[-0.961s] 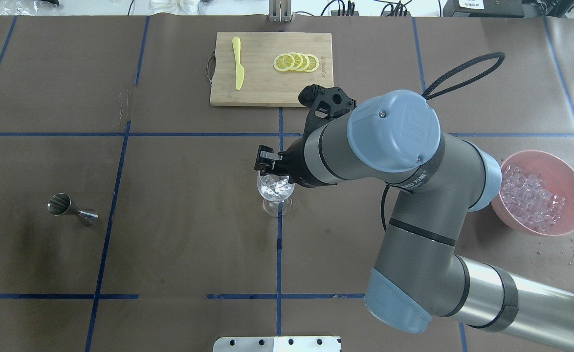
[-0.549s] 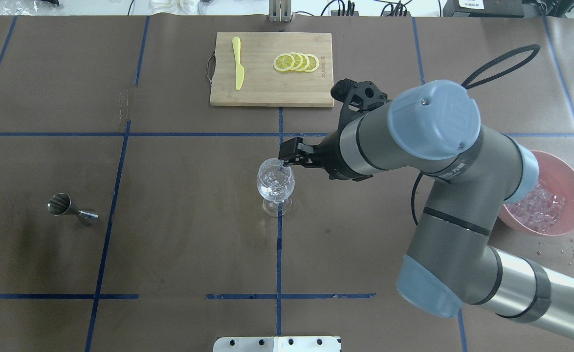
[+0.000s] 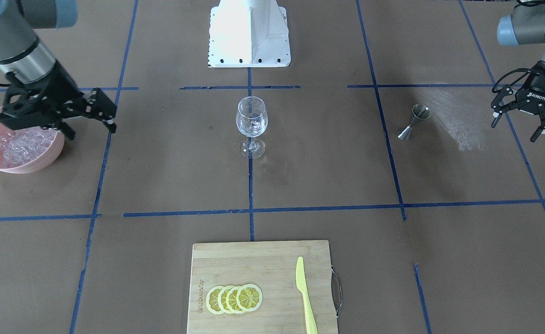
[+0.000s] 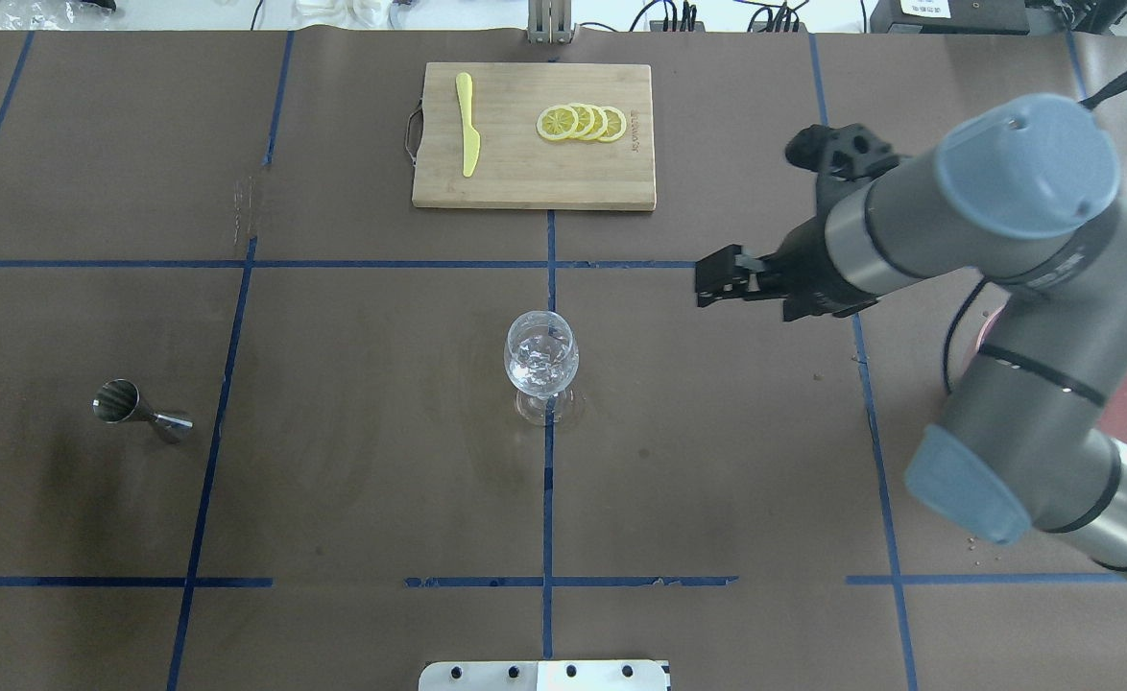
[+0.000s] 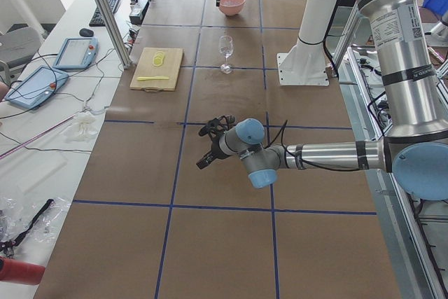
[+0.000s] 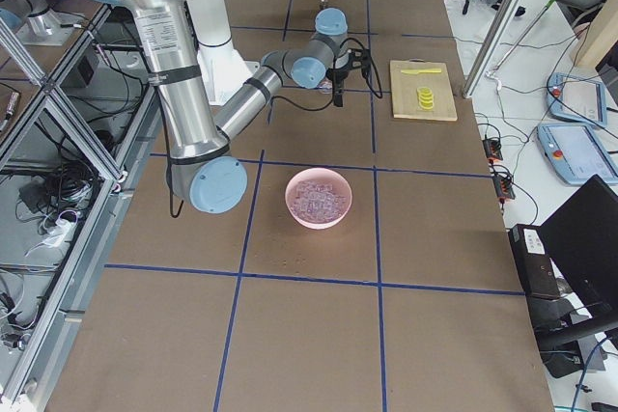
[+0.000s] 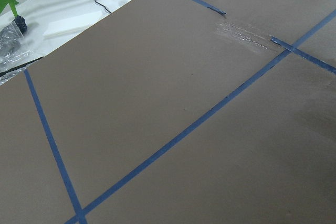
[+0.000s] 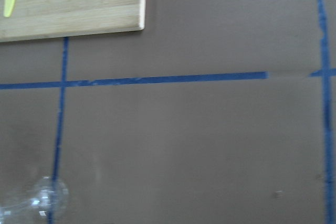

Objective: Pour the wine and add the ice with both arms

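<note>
Right end effector [image 3: 91,131] pulled back from wine glass [image 3: 251,118] toward ice [image 3: 19,144], spread empty, left end effector [image 3: 516,130] spread.

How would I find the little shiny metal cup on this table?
Start on the brown table with blue tape lines and find the clear wine glass at its middle. Go sideways toward the robot's left side; the jigger sits alone there. Unlike the glass, it is silver metal, two little cones joined tip to tip.
</note>
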